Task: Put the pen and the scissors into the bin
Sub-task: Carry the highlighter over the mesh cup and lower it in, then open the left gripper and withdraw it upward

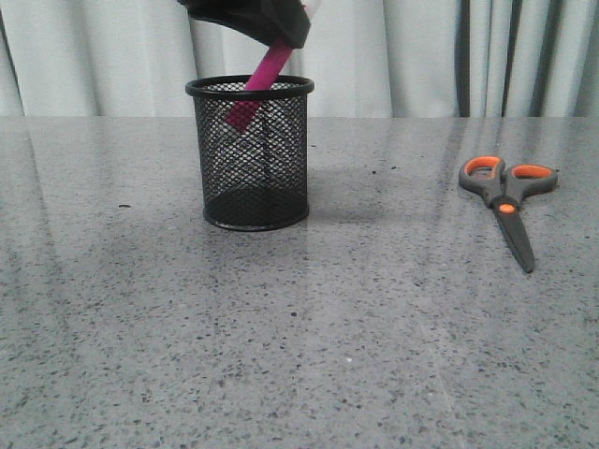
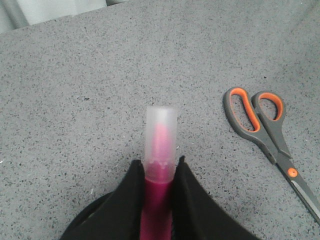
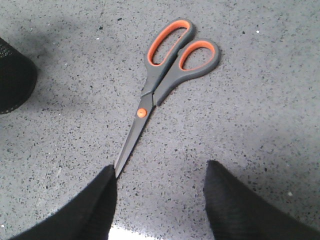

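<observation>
A black wire-mesh pencil cup (image 1: 250, 154) stands upright on a grey speckled stone table (image 1: 299, 355), with pale curtains (image 1: 421, 56) hanging behind it. The left gripper (image 2: 159, 200) hovers directly above the cup, its two black fingers (image 2: 129, 205) pinching a magenta marker pen (image 1: 260, 84) around its barrel. The pen is tilted, its lower end already inside the cup below the rim, its upper part leaning out toward the gripper. From the left wrist camera, the pen's translucent clear cap (image 2: 161, 137) sticks out beyond the fingertips.

The scissors (image 1: 506, 201) lie flat on the table, well apart from the cup on the robot's right side, closed, with grey handles lined in orange and blades pointing toward the viewer. The right gripper (image 3: 160, 200) hangs well above the table, its fingers spread wide and holding nothing; one fingertip overlaps the blade tips in the right wrist view, but does not touch them.

The task looks roughly halfway through its first part: the pen is partly in the cup but not yet released. The scissors remain untouched and are still to be picked up and placed.
</observation>
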Controlling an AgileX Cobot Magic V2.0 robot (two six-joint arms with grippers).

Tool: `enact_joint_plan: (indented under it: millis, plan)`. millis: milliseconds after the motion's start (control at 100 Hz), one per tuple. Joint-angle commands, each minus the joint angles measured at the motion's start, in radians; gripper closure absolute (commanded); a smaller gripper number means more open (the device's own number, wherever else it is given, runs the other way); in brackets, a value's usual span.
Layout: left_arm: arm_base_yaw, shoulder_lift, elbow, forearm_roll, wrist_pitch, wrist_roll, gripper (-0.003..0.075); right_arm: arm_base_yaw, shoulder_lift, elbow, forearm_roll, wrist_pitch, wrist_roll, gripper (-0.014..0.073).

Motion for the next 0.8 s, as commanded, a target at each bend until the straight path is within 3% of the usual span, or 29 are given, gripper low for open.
enact_joint_plan:
  millis: [0,370,580,790]
  plan:
    - [-0.002,-0.036,-0.03,-0.011,-0.046,-0.007,0.068,-0.006,-0.004,-0.036,0.015,-0.044,-0.008,0.0239]
    - [0.008,-0.049,-0.03,-0.011,-0.046,-0.007,0.043,-0.006,-0.004,-0.036,0.015,-0.044,-0.008,0.0241]
    - [0.059,-0.123,-0.03,-0.011,-0.045,-0.007,0.0423,-0.006,-0.004,-0.036,0.022,-0.018,-0.008,0.0241]
    - [0.176,-0.252,-0.026,-0.011,0.012,-0.007,0.0425,-0.006,0.034,-0.044,0.068,-0.002,-0.008,0.0241]
